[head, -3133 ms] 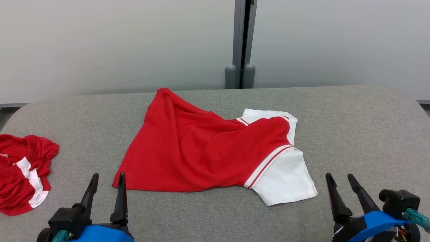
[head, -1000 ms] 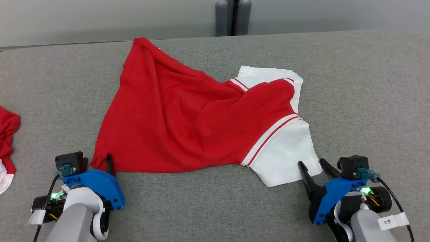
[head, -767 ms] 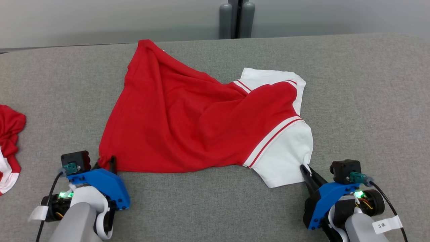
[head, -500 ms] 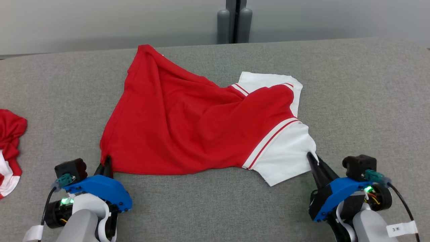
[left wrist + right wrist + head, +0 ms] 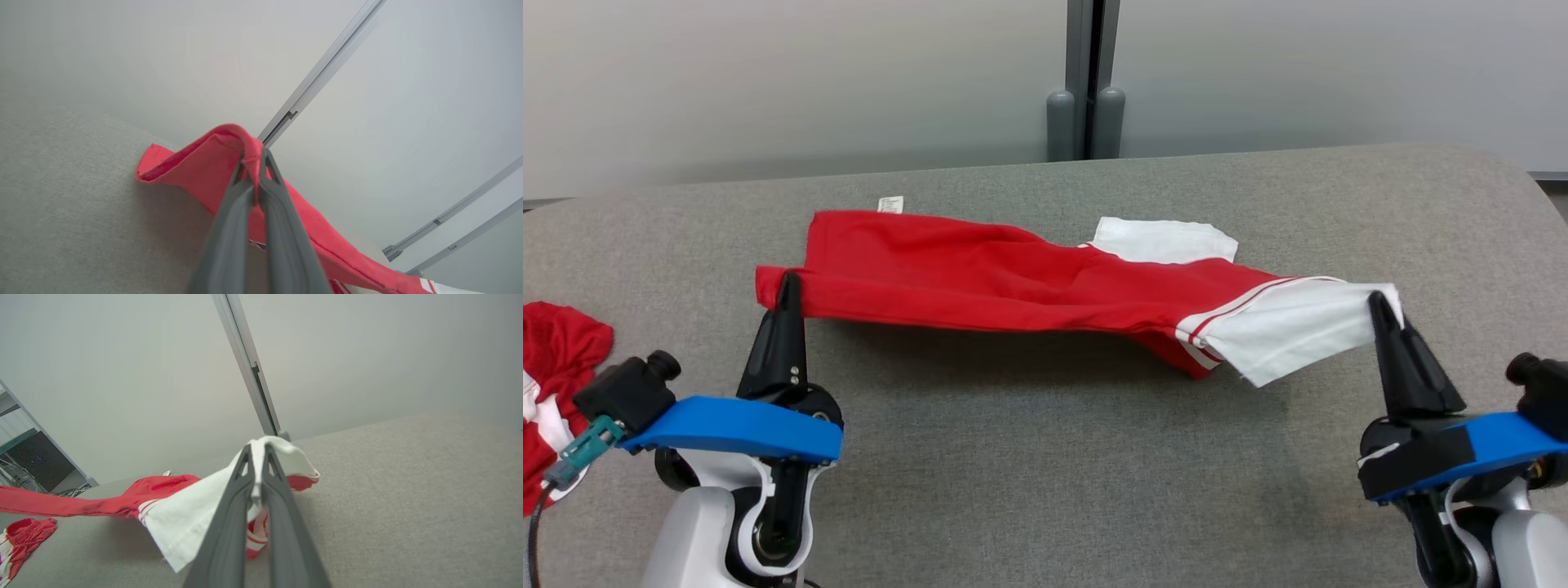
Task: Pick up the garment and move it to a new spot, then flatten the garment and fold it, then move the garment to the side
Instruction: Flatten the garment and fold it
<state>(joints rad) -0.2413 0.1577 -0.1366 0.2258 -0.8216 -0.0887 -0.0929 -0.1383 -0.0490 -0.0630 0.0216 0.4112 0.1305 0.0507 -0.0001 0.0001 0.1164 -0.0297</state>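
Note:
A red garment (image 5: pixel 1013 278) with white sleeves hangs stretched between my two grippers above the grey table (image 5: pixel 1045 457). Its far part still rests on the table, with a white sleeve (image 5: pixel 1164 242) lying flat behind. My left gripper (image 5: pixel 786 282) is shut on the red hem corner (image 5: pixel 249 147). On the other side, my right gripper (image 5: pixel 1379 300) is shut on the near white sleeve (image 5: pixel 1290 331), whose cloth drapes down (image 5: pixel 196 514) beside the fingers (image 5: pixel 245 498). A small white label (image 5: pixel 890 204) shows at the garment's far edge.
A second crumpled red and white garment (image 5: pixel 560 367) lies at the table's left edge, also visible as a red heap (image 5: pixel 24 535). A grey post (image 5: pixel 1086 122) stands behind the table against the pale wall. The table's near half is bare.
Both grippers closed on the garment's near corners and raised them, lifting its near edge off the table and pulling it taut. The head camera also tilted, shifting the whole picture.

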